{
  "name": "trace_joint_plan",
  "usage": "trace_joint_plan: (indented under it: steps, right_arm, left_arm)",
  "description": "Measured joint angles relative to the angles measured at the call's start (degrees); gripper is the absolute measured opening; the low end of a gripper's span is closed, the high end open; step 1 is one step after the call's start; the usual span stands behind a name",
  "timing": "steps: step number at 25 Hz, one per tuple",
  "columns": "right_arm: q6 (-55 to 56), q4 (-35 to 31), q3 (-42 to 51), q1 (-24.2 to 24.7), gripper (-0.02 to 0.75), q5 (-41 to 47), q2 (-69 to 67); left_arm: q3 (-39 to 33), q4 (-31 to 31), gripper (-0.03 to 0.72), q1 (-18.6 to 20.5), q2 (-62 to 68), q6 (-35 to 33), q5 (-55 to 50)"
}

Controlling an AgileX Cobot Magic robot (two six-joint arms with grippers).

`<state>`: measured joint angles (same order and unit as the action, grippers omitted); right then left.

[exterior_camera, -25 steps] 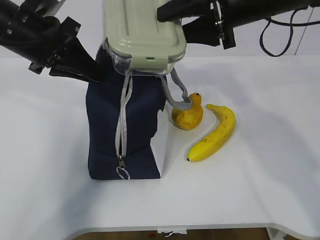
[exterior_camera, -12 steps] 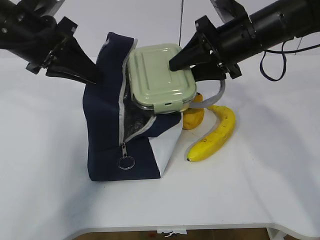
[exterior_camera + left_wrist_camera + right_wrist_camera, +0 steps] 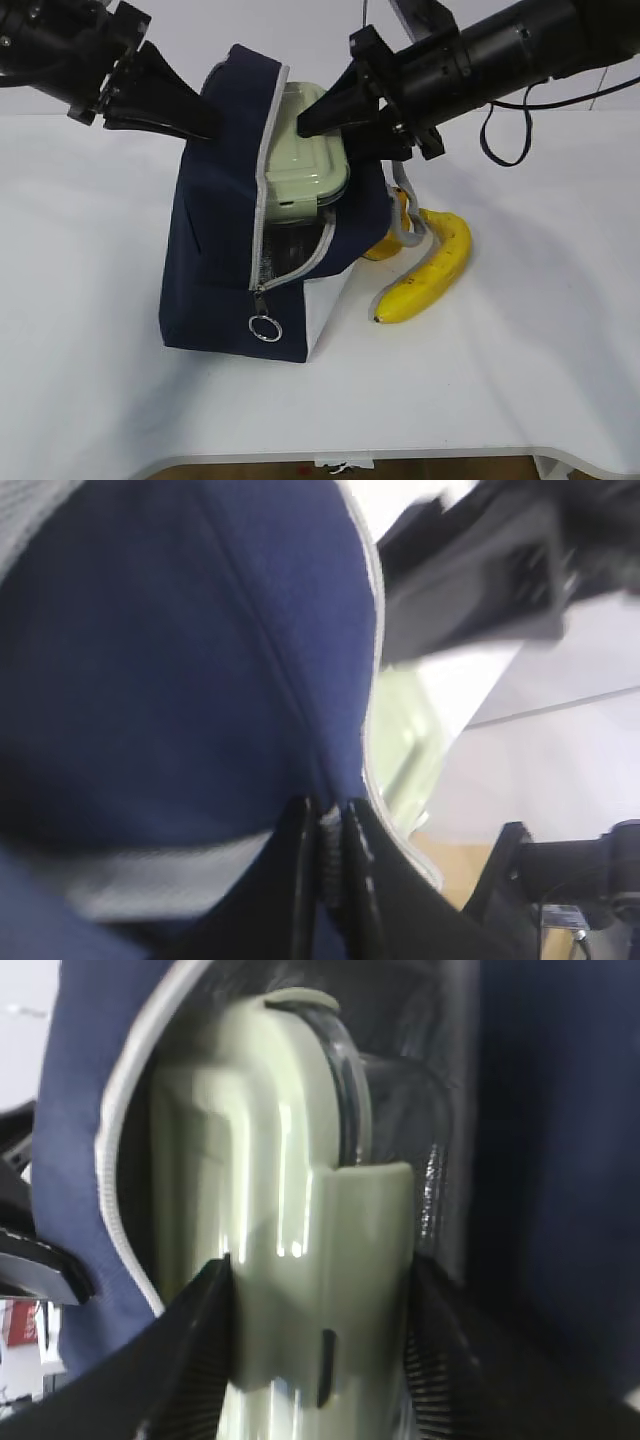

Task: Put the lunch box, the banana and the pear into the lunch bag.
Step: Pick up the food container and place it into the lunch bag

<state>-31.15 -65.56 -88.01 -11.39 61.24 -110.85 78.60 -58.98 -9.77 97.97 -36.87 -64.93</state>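
Half in, half out: the lunch box (image 3: 308, 160) sits tilted in the open mouth of the lunch bag (image 3: 225, 250), green lid facing out, left side hidden by the fabric.
Lunch box up close: in the right wrist view the lunch box (image 3: 290, 1260) stands on edge, clear body behind the pale green lid, a snap tab showing at its near end.
Right gripper: the right gripper (image 3: 325, 110) has its fingers pinched on the box's upper end; in its own view the right gripper (image 3: 315, 1360) shows a dark ribbed pad on each side of the lid, pressed against it.
Lunch bag: navy, upright on the white table (image 3: 520, 380), leaning a little, zipper undone along the front with the ring pull (image 3: 265, 328) hanging low; silvery lining shows inside the opening.
Left gripper: the left gripper (image 3: 205, 120) reaches in at the bag's upper back edge; in the left wrist view the left gripper (image 3: 325, 865) has its fingertips closed tight on the blue flap beside the grey zipper trim.
Banana: the banana (image 3: 430, 265) lies on the table just right of the bag, outside it.
Pear: the pear (image 3: 385, 240) is mostly hidden behind the bag's corner and a grey strap (image 3: 408, 215), touching or nearly touching the banana; I cannot tell which.
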Motion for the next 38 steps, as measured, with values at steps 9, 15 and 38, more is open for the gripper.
trace_joint_plan:
  steps: [9,15,38]
  right_arm:
    - [0.11,-0.54,0.00,-3.98,0.362,-7.88,-1.81]
    - [0.11,-3.71,0.00,-4.48,0.362,-7.91,-4.66]
    - [0.11,-4.88,-1.19,-8.70,0.365,-14.48,-14.28]
  left_arm:
    - [0.00,0.81,0.018,-0.64,0.00,-2.97,-0.48]
    - [0.00,5.10,0.018,-0.63,0.00,-3.31,-0.85]
    - [0.14,18.08,0.017,-0.63,0.00,-3.42,-4.01]
